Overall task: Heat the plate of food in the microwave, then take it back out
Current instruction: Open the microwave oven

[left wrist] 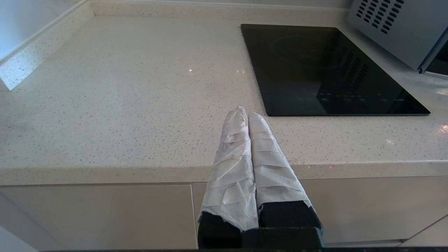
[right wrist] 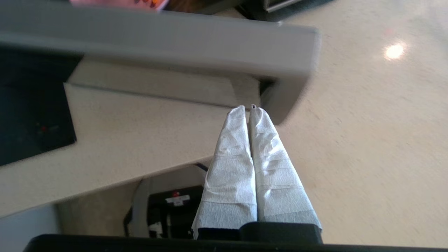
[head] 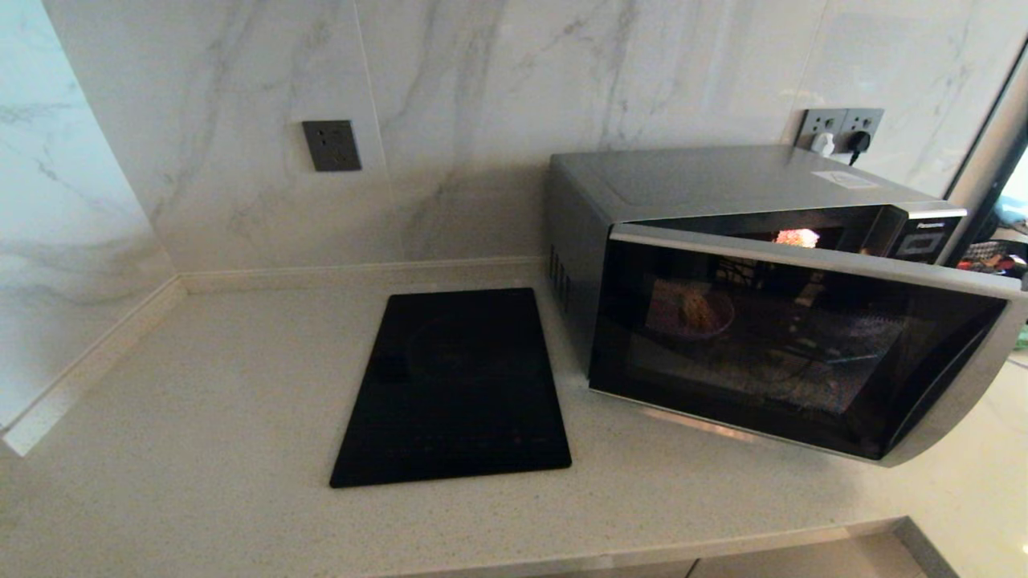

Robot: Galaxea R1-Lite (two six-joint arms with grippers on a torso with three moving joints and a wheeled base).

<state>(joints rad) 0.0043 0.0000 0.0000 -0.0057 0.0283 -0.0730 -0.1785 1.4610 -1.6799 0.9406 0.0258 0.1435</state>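
Inside, lavender round plate [head: 689, 311], boxy microwave [head: 771, 297]

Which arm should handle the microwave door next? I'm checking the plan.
Right, probably. The right gripper, shut, sits just below the free edge of the microwave door, ajar; the left gripper, shut, hangs before the counter by the cooktop.

One microwave [head: 771, 297]; one plate of food [head: 691, 315] inside it; one black cooktop [head: 454, 385]; two wall sockets [head: 331, 145], [head: 841, 128]; two grippers [left wrist: 247, 113], [right wrist: 248, 108]
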